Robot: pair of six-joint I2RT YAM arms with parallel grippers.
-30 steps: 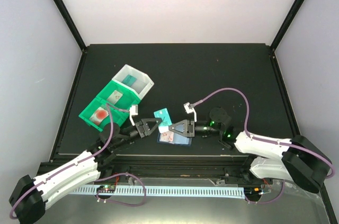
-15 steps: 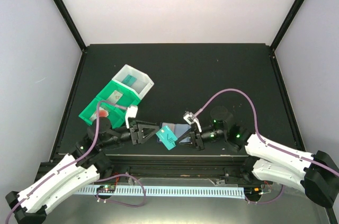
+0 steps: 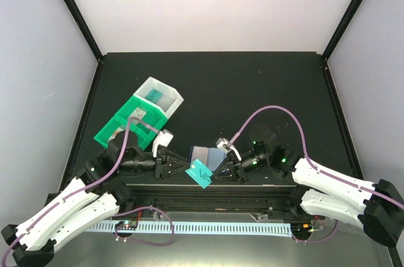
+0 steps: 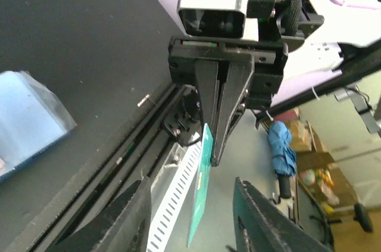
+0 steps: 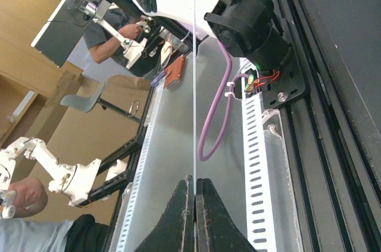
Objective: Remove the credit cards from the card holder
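Both grippers have drawn back toward the near edge since a second ago, and the card has come with them. It was up beside the holder then; now it hangs over the front rail.

Right gripper (image 4: 214,151) is pinched tight on the card (image 3: 201,175), a teal one, gripping it by one end. From the right wrist it shows as no more than a thin line running straight out of the closed fingertips. The card is tilted, one corner pointing down toward the rail (image 3: 252,192).

Left gripper (image 3: 184,166) faces it head-on with its jaws part open. They stand either side of the card's free end without touching it, a gap showing on both sides in the left wrist view.

Just behind the two grippers the holder (image 3: 205,154) lies open on the black table (image 3: 252,84), pale blue side up and touched by neither gripper. I can't tell whether any cards are left in its pockets.

Further back on the left sit a green bin (image 3: 120,129) and a white bin (image 3: 169,98), side by side — each with something small and flat in it, too small to make out.
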